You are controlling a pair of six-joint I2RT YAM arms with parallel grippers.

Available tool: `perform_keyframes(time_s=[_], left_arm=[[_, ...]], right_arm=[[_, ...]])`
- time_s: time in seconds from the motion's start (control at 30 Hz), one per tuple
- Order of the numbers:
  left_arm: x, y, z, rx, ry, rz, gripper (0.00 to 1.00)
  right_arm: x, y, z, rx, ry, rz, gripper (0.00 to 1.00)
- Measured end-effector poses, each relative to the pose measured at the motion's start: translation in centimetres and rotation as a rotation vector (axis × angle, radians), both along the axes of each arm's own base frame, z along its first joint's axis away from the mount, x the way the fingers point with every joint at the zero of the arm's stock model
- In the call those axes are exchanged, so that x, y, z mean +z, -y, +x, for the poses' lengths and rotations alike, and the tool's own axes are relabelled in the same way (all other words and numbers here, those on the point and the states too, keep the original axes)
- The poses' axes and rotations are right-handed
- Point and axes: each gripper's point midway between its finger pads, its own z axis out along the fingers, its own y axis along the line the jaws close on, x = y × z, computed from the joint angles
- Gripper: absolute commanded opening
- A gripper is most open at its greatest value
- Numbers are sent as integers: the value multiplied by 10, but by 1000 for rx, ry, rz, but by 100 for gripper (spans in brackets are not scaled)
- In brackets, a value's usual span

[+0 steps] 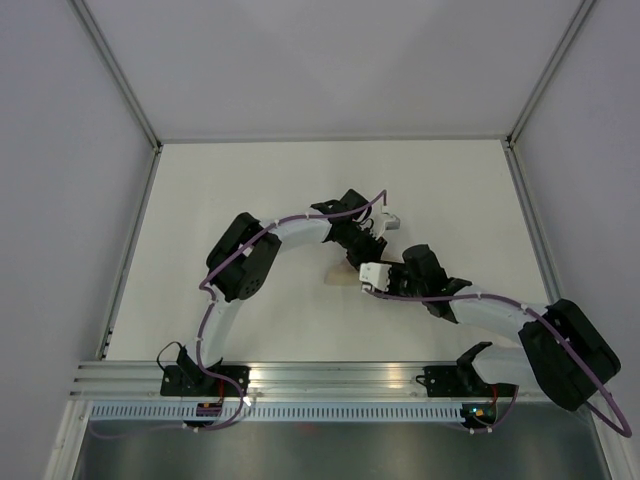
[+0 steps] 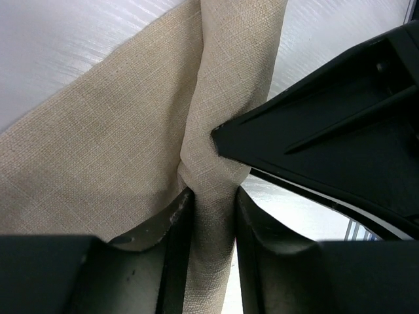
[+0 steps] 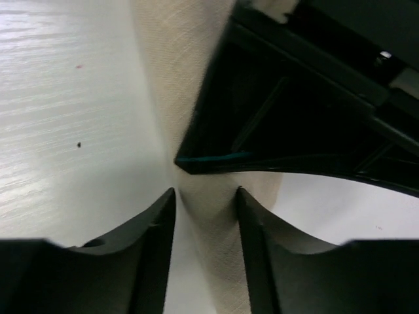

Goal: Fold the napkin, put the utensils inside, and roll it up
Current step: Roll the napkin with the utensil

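The tan napkin (image 2: 98,150) is gathered into a narrow roll that runs up between my left gripper's fingers. My left gripper (image 2: 214,199) is partly open around that roll, and its jaws are opening. My right gripper (image 3: 206,199) straddles the same napkin (image 3: 216,216). Its right finger (image 3: 252,222) touches the cloth, and a strip of white table shows beside the left finger, so the jaws stand open. From above, both grippers meet at mid-table and only a small tan corner of the napkin (image 1: 338,277) shows. The utensils are hidden.
Each wrist view is crowded by the other arm's black gripper body (image 2: 340,118) close to the fingertips. The white table (image 1: 250,190) is bounded by grey walls on three sides and an aluminium rail (image 1: 330,378) at the near edge.
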Motion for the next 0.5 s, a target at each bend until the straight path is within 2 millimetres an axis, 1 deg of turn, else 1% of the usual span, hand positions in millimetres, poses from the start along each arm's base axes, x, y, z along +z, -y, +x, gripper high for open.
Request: perform_keyframes(time_s=[0.03,0.13,0.23,0.33,0.37,0.5], left_arm=[[0,0,0,0,-1,0,41],[0,0,-1,-1,-4,-4,43],[2,-3,-1,7,-2,-16,46],[4,-11,-1,41,-6,-28,49],[5,-14,-1,55,-9,-31,49],[9,-36,8,151,-19,-34,52]], right_arm=[[1,0,3,-4,10,-3,41],[4,0,9,-19,23,-2,31],[5,-2,10,-20,13,-1,29],[6,-7,11,-4,-20,8,27],[6,-8,12,1,-33,13,23],[6,-8,16,6,-107,25,21]])
